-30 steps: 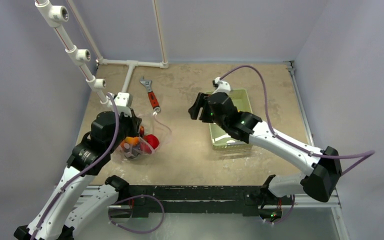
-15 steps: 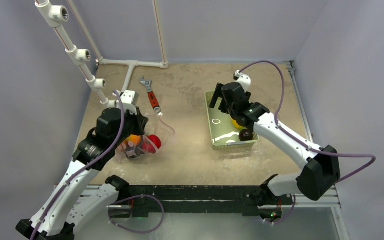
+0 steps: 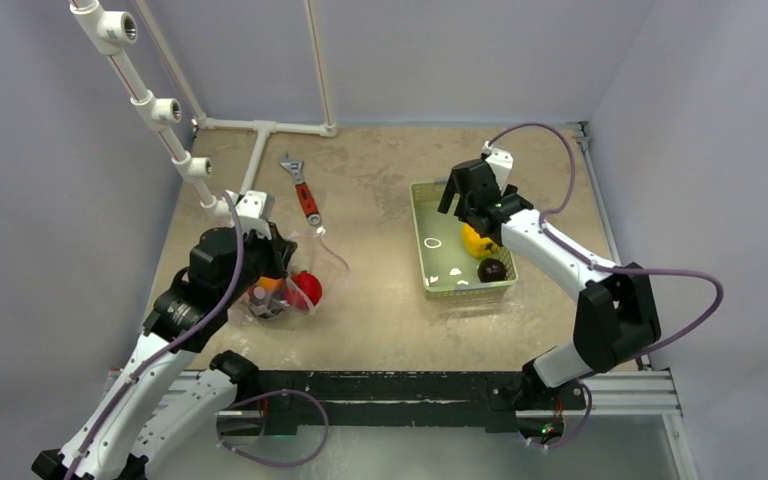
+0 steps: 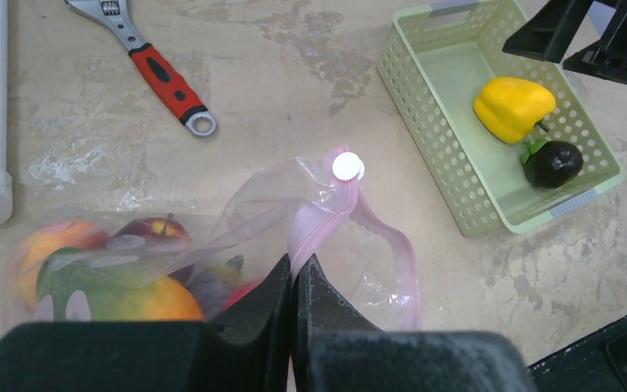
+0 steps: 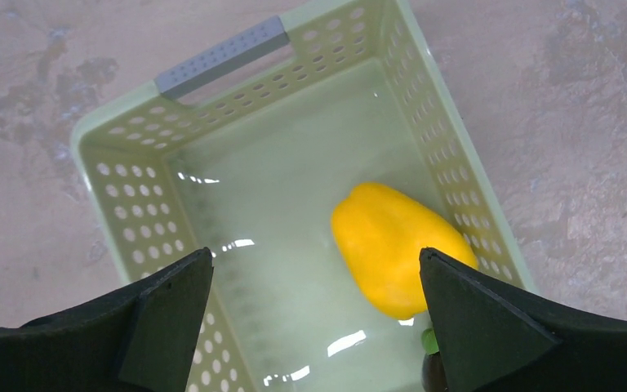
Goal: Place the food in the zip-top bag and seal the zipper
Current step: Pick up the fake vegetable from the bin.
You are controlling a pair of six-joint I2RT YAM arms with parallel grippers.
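The left gripper is clenching the pink zipper of the clear bag. The bag is lying on the table at the left, with several pieces of food showing through its plastic. The right gripper is hanging released, jaws wide, over the green basket, and the yellow pepper is sitting below and between its fingers. A dark round fruit is lying just beside the pepper in the same basket.

The likely trouble is in the pick. The pepper is resting close to the basket's side wall, so one finger may be catching the wall or rim instead of sliding past it. The pepper's smooth, rounded skin may also be slipping out of a shallow pinch. At the bag, only one spot of the mouth is being held, so the opening is sagging, and a dropped pepper may be landing on the table.
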